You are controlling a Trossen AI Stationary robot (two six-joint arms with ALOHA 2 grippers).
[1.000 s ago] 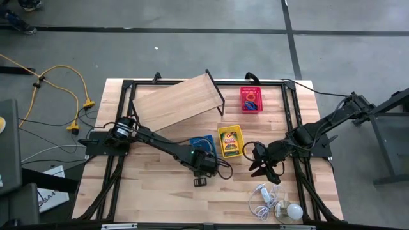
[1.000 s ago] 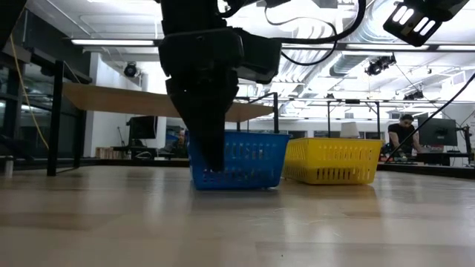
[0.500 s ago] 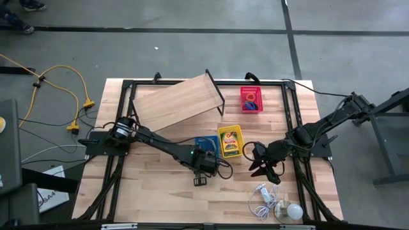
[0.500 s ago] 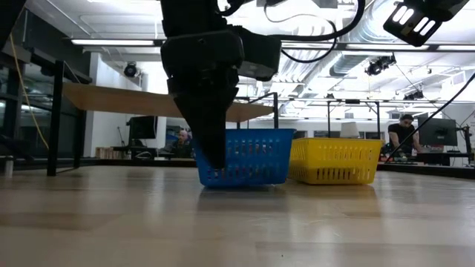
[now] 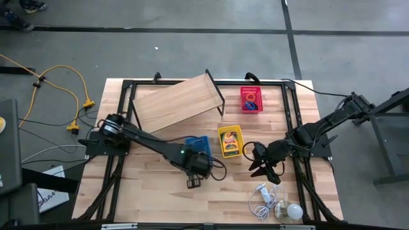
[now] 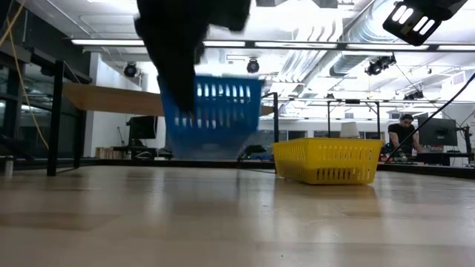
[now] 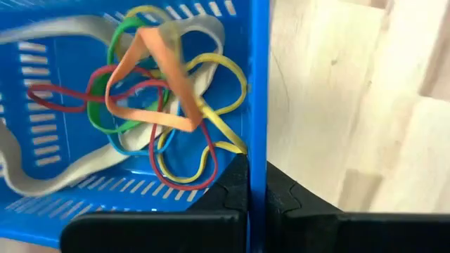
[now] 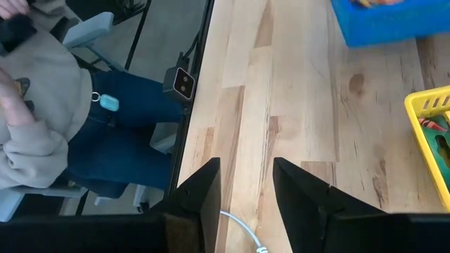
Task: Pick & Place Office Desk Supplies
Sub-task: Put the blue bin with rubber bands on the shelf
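My left gripper [image 5: 193, 165] [image 7: 256, 176] is shut on the blue basket [image 5: 197, 145] [image 6: 215, 111], which is in the air above the table in the low view. Rubber-band loops [image 7: 162, 105] in red, yellow, green, blue and orange lie inside it with a wide pale band. The yellow basket [image 5: 230, 140] [image 6: 326, 161] stands on the table with the yellow-green crayon box [image 5: 230, 143] in it. The red basket [image 5: 250, 99] stands near the far edge. My right gripper [image 5: 259, 161] [image 8: 246, 190] is open over bare wood, right of the yellow basket. My left gripper pinches one side wall of the blue basket at its rim [image 7: 258, 158], one finger [image 7: 228, 193] inside and one outside. It comes from above, pointing down. The basket is lifted clear of the table and hangs about level below the fingers.
A large wooden board [image 5: 179, 102] on black legs stands at the far left. A white bulb [image 5: 293, 211] with its thin cord [image 5: 262, 198] lies near the near right corner. A seated person [image 8: 49, 105] shows beyond the table edge in the right wrist view.
My left gripper has risen and shifted toward the table's left, and has closed on the blue basket. The basket, which stood on the table beside the yellow one, is now lifted clear and farther left of it.
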